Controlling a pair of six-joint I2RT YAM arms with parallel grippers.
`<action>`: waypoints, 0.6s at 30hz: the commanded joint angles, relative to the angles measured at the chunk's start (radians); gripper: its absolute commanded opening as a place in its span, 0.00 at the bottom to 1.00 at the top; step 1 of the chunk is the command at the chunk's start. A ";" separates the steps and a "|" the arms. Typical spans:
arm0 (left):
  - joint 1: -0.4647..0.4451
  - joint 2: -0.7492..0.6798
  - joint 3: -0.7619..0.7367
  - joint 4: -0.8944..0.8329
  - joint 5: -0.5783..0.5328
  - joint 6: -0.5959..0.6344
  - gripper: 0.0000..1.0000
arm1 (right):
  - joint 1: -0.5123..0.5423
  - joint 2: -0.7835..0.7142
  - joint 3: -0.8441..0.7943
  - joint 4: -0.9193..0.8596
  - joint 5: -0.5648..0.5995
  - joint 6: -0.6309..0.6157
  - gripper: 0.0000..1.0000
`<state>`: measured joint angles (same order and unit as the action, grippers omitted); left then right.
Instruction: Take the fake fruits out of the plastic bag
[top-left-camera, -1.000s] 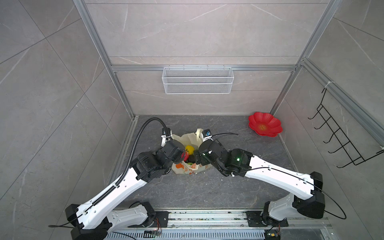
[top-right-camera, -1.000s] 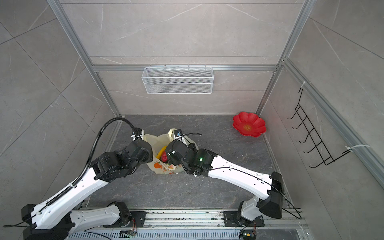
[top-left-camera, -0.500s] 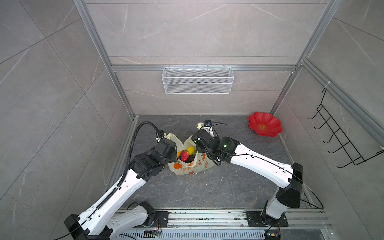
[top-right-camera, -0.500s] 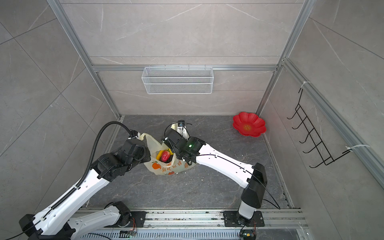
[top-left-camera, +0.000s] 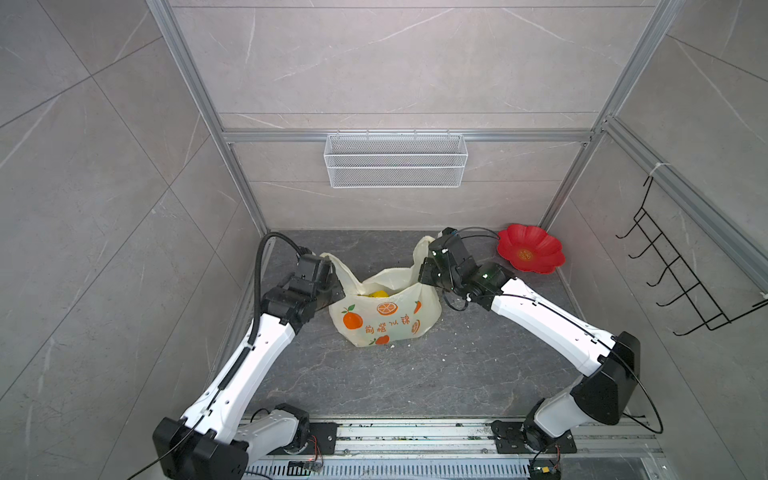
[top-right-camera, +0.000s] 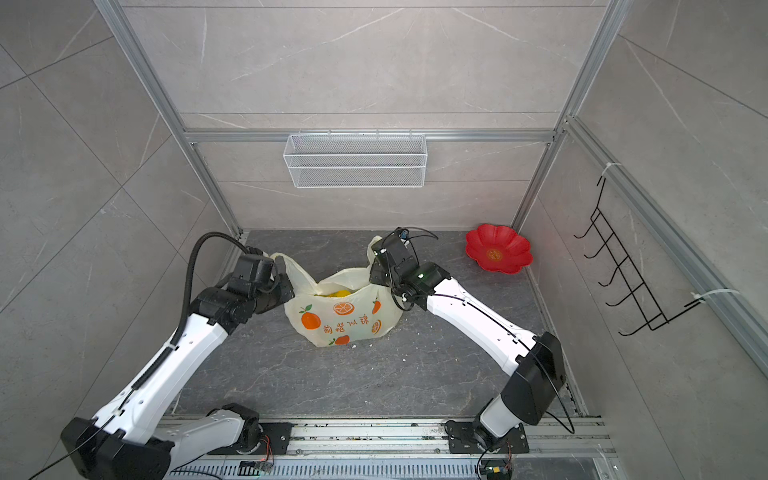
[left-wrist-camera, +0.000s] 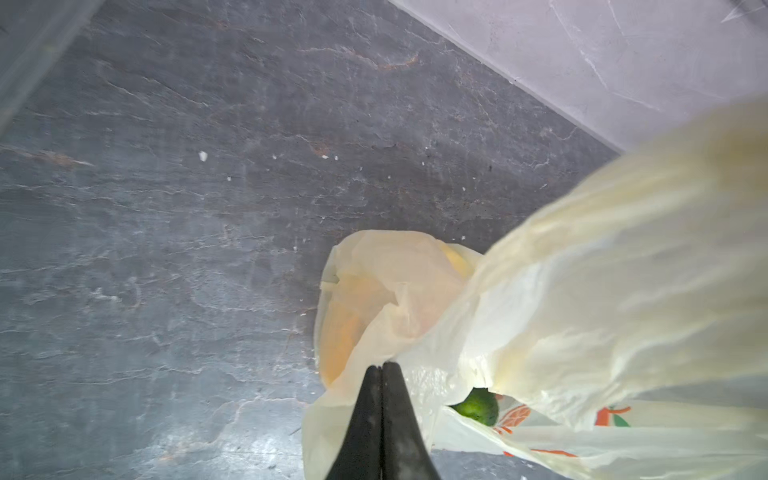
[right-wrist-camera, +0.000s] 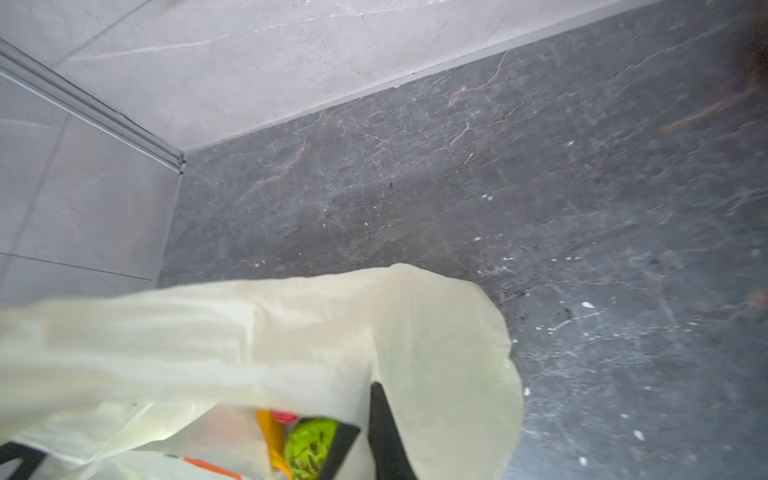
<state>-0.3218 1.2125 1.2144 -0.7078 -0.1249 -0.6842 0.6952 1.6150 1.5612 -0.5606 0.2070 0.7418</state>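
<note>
Our left pincer (left-wrist-camera: 382, 368) and right pincer (right-wrist-camera: 368, 415) each pinch a handle of the plastic bag (top-left-camera: 386, 320), with the fake fruits (right-wrist-camera: 309, 442) lying low between them, equally near both.

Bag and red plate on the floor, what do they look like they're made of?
Bag: thin soft plastic film, pale yellow with orange print, slightly see-through; it wrinkles and pulls into folds. Plate: probably hard moulded plastic, glossy red with a scalloped petal rim; glazed ceramic can't be ruled out.
</note>
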 joint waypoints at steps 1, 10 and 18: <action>0.096 0.095 0.156 0.098 0.151 -0.006 0.00 | -0.042 0.083 0.189 0.051 -0.101 -0.011 0.01; 0.125 0.011 0.147 0.179 0.219 -0.034 0.00 | -0.047 -0.025 0.064 0.137 -0.123 0.014 0.00; 0.147 -0.144 -0.321 0.373 0.260 -0.083 0.00 | -0.045 -0.183 -0.527 0.467 -0.207 0.216 0.00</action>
<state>-0.1940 1.0832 0.9970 -0.4412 0.1085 -0.7353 0.6468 1.4467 1.1473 -0.2417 0.0402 0.8509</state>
